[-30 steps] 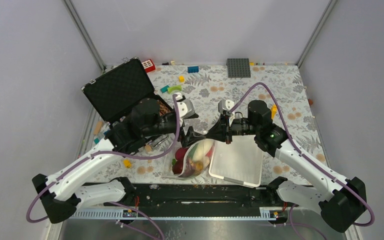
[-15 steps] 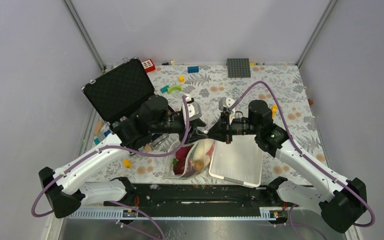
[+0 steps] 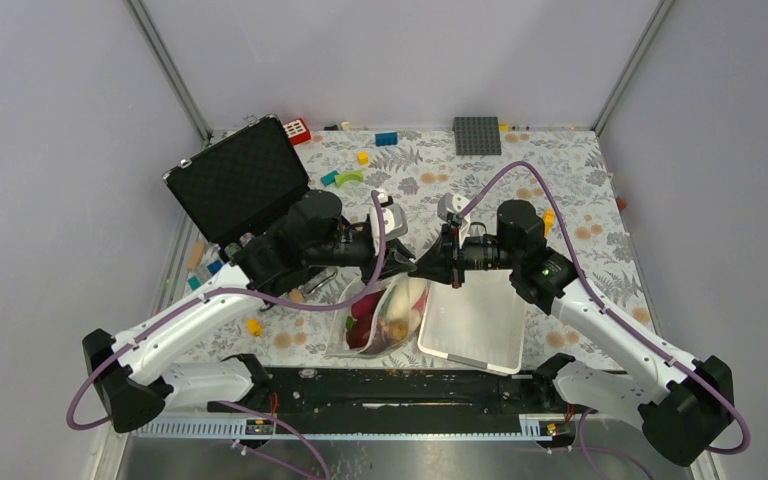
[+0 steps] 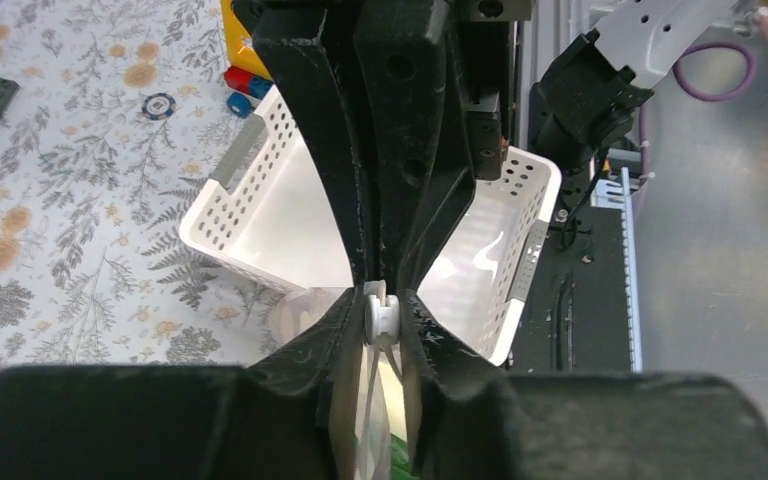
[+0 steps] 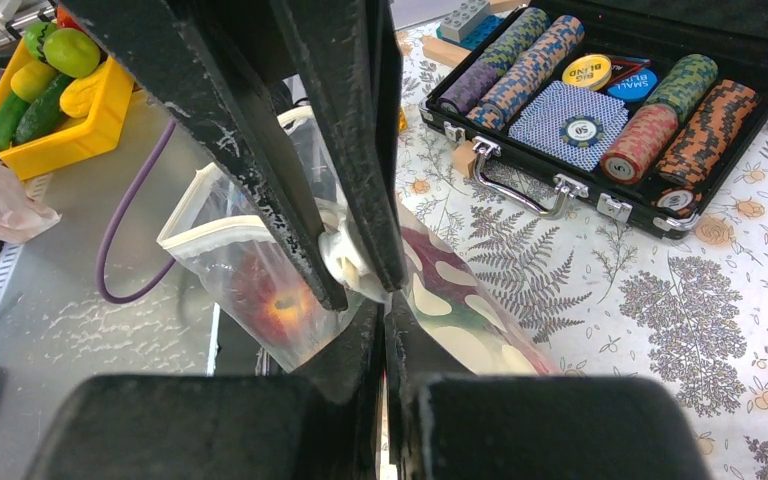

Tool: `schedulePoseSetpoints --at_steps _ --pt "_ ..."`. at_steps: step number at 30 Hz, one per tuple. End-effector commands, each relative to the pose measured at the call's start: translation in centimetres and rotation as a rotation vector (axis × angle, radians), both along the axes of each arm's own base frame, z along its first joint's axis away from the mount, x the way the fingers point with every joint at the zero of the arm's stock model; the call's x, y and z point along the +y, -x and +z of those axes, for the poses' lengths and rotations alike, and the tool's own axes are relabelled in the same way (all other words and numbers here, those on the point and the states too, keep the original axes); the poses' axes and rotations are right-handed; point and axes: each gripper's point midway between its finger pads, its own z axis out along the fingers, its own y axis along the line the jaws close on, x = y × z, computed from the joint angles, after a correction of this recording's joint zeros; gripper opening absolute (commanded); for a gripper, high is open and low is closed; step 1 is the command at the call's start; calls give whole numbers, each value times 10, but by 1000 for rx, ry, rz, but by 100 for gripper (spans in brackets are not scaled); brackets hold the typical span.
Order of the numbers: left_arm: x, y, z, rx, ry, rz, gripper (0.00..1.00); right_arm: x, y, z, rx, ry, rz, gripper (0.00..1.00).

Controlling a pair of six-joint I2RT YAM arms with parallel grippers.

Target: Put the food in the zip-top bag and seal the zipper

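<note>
Overhead, my left gripper [image 3: 396, 268] has swung in to meet the right gripper [image 3: 420, 268] atop the zip-top bag [image 3: 388, 318], with the food [image 3: 364, 328] inside. Left wrist: its jaws have narrowed onto the zipper [image 4: 381, 316] slider. Right wrist: that one is clamped on the bag's lip, so I judge sealing comes next.

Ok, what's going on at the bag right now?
The food is inside the zip-top bag beside the white basket. The right gripper is shut on the bag's mouth edge. The left gripper faces it, fingers either side of the white slider; a firm grip isn't clear. The mouth looks partly open.
</note>
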Motion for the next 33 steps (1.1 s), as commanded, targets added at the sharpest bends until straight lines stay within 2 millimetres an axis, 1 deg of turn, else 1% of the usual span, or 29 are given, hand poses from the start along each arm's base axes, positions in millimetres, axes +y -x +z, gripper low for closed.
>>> schedulePoseSetpoints --at_steps 1,2,3,6,8,15,17,23,26,28,29,30,31,32,33 --pt "-7 -2 29 -44 75 -6 12 1 0 37 -80 -71 -1 0" --pt "-7 -1 30 -42 81 -7 2 0 -1 37 -80 -70 -5 0" --pt "-7 -1 29 -35 82 -4 0 0 -2 37 -79 -68 -14 0" --pt "-6 2 26 -24 81 -13 0 -2 -8 38 -78 -67 -56 0" --pt "-3 4 19 -8 66 -9 0 -4 -14 41 -81 -74 -106 0" --pt "15 0 -7 49 15 110 0 -15 -36 44 -70 -75 -286 0" --pt "20 0 -14 64 10 135 0 -15 -37 46 -66 -87 -295 0" --pt "32 -9 -29 73 -12 233 0 -14 -26 53 -68 -117 -249 0" --pt "36 -11 -36 82 -24 263 0 -16 -26 53 -69 -121 -261 0" --pt "37 -8 -36 112 -14 268 0 -16 -24 50 -89 -113 -244 0" --pt "36 -5 -35 119 -9 255 0 -14 -19 47 -104 -104 -203 0" --pt "35 0 -33 123 -1 231 0 -12 -13 44 -120 -97 -153 4" --pt "33 4 -31 124 8 205 0 -10 -6 42 -142 -99 -100 11" --pt "31 8 -29 124 17 174 0 -8 5 41 -168 -110 -22 15" --pt "29 12 -27 122 25 144 0 -7 9 39 -202 -110 18 19"
